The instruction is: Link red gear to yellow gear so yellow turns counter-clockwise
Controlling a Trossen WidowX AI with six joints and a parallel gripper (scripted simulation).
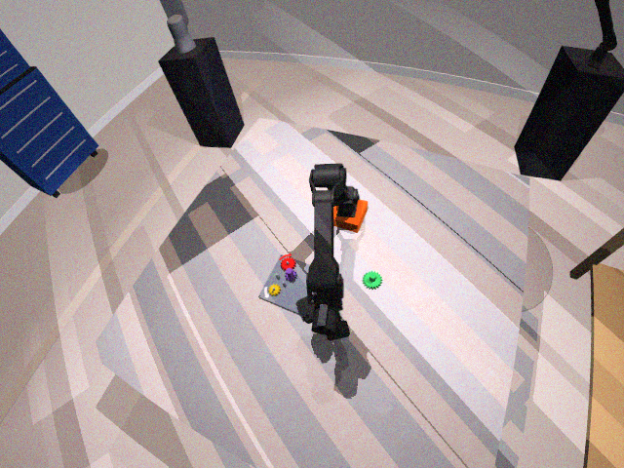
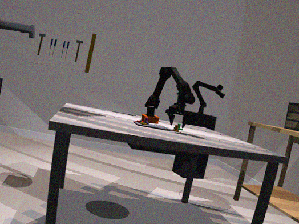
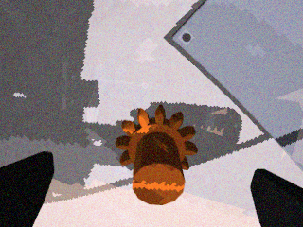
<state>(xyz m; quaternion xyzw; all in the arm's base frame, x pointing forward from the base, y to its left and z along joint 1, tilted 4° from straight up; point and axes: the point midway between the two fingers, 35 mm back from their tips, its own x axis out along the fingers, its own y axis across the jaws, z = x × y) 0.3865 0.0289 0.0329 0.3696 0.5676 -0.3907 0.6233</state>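
Note:
My gripper [image 2: 177,125] [image 3: 155,173] is open and empty, its fingers on either side of and above the loose orange gear [image 2: 176,128] [image 3: 158,184], which stands on the table with its knob up. The arm hides it in the top view. The grey board [image 1: 294,299] [image 2: 156,126] [image 3: 246,57] is partly hidden there too. On it are the red gear [image 1: 290,263], a purple gear [image 1: 290,275] beside it, and the yellow gear [image 1: 274,290]. Empty pegs [image 1: 277,277] [image 1: 284,285] show between purple and yellow. The loose green gear [image 1: 372,280] stands on the table.
The orange block [image 1: 352,218] [image 2: 150,118] is at the arm's base. The board's corner and edge lie close beside the orange gear in the wrist view. The white arrow [image 1: 266,292] is beside the yellow gear. Black pedestals [image 1: 204,96] [image 1: 564,113] stand in the background.

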